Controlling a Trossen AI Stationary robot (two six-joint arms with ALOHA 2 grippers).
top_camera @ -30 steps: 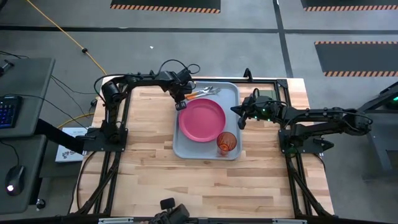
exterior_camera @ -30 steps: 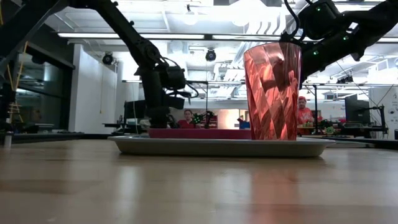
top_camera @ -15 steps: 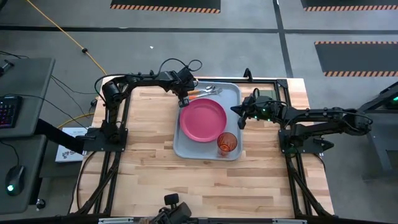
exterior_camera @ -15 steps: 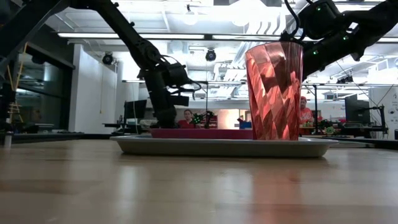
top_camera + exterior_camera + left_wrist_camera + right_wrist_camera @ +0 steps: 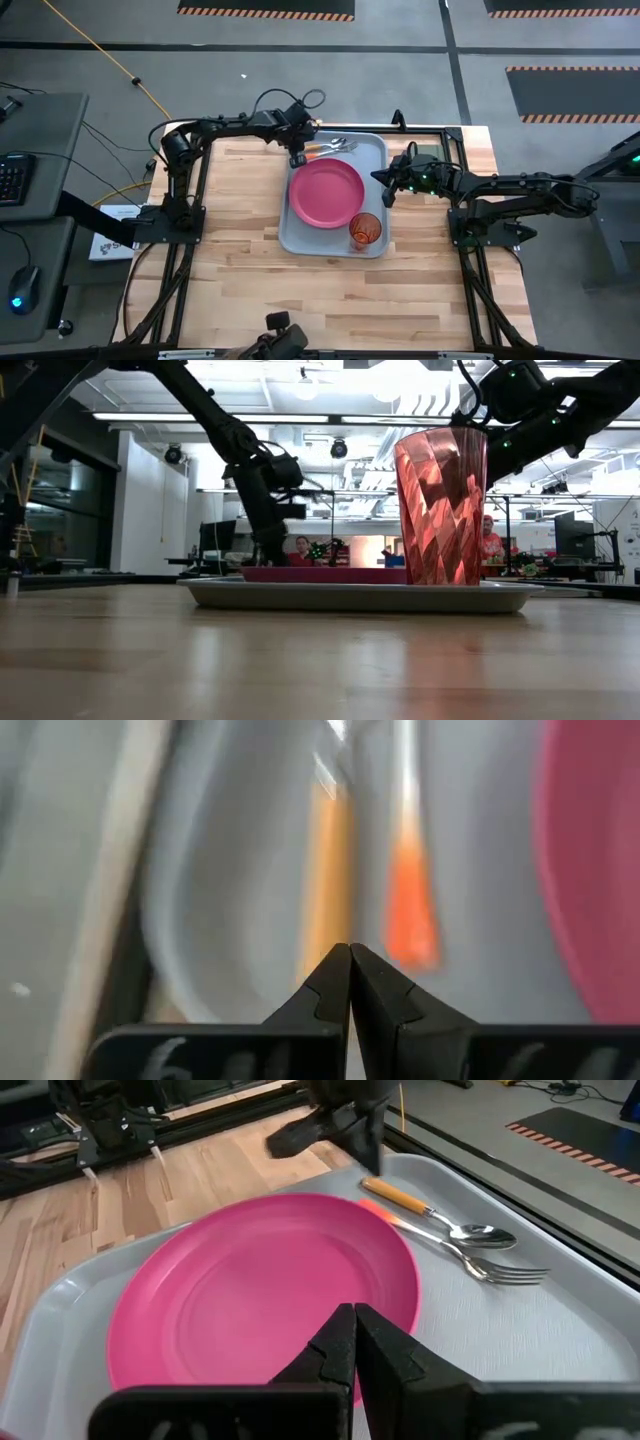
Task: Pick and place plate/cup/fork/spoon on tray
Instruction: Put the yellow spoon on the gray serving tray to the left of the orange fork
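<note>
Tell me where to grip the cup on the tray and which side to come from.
Grip the cup across its upper wall, coming straight down or from the table's near edge. It stands upright and open-topped in the tray's near right corner, with the plate close behind it, so the far side is crowded.

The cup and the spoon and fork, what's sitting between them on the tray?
The pink plate lies between the cup and the spoon and fork, on the tray, in the high view.
</note>
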